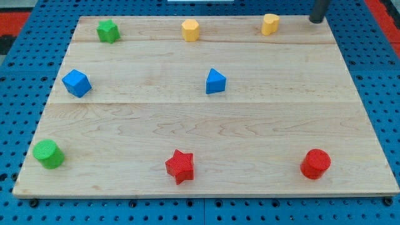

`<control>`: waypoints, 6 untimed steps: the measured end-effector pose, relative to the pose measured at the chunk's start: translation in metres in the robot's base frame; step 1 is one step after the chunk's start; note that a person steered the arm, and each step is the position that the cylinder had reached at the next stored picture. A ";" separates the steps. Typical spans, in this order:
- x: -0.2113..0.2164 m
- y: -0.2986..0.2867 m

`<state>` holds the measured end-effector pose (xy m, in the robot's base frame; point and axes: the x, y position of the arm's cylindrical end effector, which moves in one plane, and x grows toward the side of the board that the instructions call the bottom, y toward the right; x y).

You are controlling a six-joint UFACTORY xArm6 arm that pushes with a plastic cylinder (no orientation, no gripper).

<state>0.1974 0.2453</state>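
My tip (316, 20) shows at the view's top right, at the board's far edge and touching no block. Nearest to it is a yellow block (270, 24), a short way to its left. Farther left along the top edge sit a yellow hexagon block (190, 29) and a green star (108, 30). A blue triangular block (215, 81) lies near the middle, and a blue cube (76, 83) rests at the left. Along the bottom stand a green cylinder (48, 154), a red star (180, 165) and a red cylinder (315, 164).
The wooden board (200, 125) lies on a blue perforated table (381, 75). A red strip (19, 22) shows at the view's top left corner.
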 end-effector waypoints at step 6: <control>0.078 -0.114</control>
<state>0.2758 0.1314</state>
